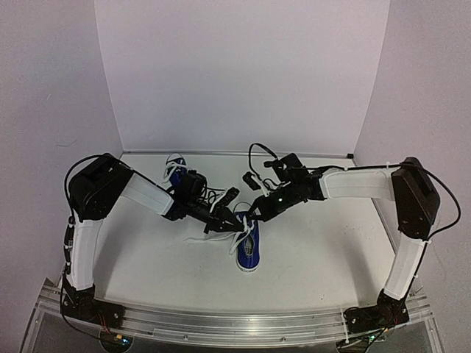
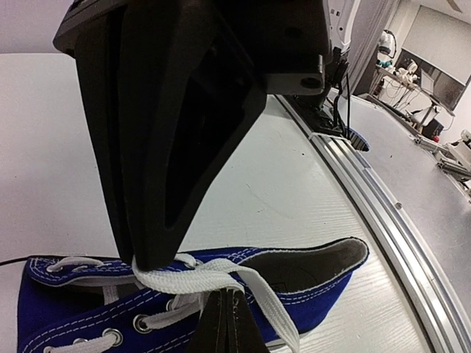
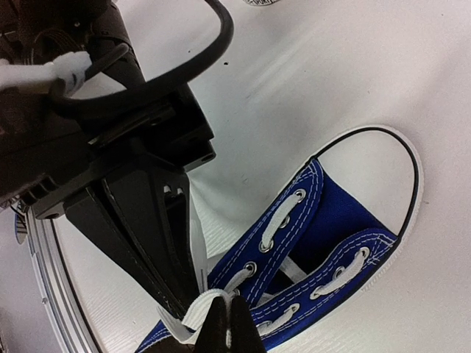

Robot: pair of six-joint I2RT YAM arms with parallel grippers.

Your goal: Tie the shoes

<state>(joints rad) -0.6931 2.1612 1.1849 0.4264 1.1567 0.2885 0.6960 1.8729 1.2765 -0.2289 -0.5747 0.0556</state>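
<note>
One blue sneaker (image 1: 249,251) lies mid-table, its white toe cap toward the back wall. It also shows in the left wrist view (image 2: 309,287) and in the right wrist view (image 3: 324,235). My left gripper (image 1: 221,222) and right gripper (image 1: 251,214) meet over its open top. In the left wrist view my left gripper (image 2: 227,296) is shut on a white lace (image 2: 191,281) drawn across the shoe. In the right wrist view my right gripper (image 3: 228,304) is shut on a folded piece of lace (image 3: 197,303). The second blue sneaker (image 1: 175,170) sits at the back left, partly hidden by my left arm.
A loose lace end (image 1: 200,239) trails on the table left of the shoe. A metal rail (image 1: 235,323) runs along the near edge and shows in the left wrist view (image 2: 383,213). White walls close the back and sides.
</note>
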